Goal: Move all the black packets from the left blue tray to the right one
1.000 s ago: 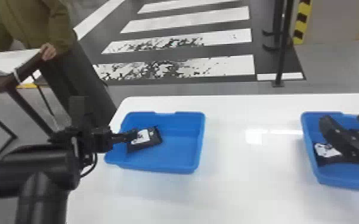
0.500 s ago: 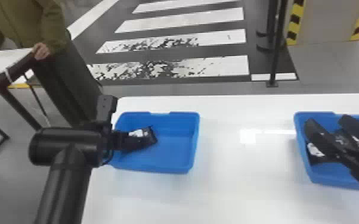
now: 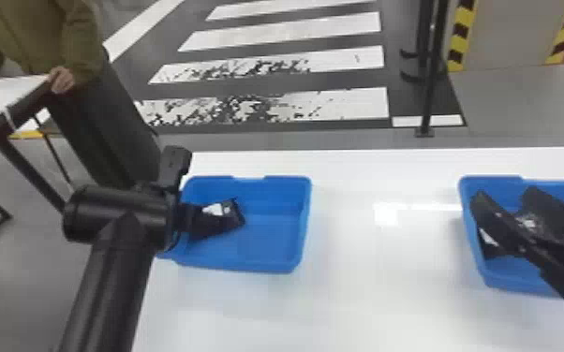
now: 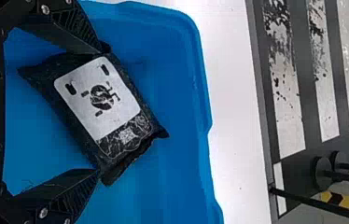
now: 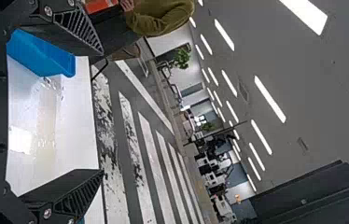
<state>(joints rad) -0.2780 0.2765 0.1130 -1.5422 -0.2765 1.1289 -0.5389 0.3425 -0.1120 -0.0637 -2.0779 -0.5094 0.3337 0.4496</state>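
Packet below left gripper: black, white label, black marks. Tray below left gripper, tray below right gripper: both blue. Table between grippers: white. Floor beyond: dark grey, white stripes. Barrier edge beyond right gripper: yellow-black bands.

The left arm is black, with smooth cylindrical sections. The left claw and right claw have black, tapered, ribbed fingers and silver screws.

Site: large indoor hall, lab-like. Evidence: white painted crosswalk stripes on dark grey floor, yellow-and-black hazard striping, long white ceiling lights, smooth white worktable.
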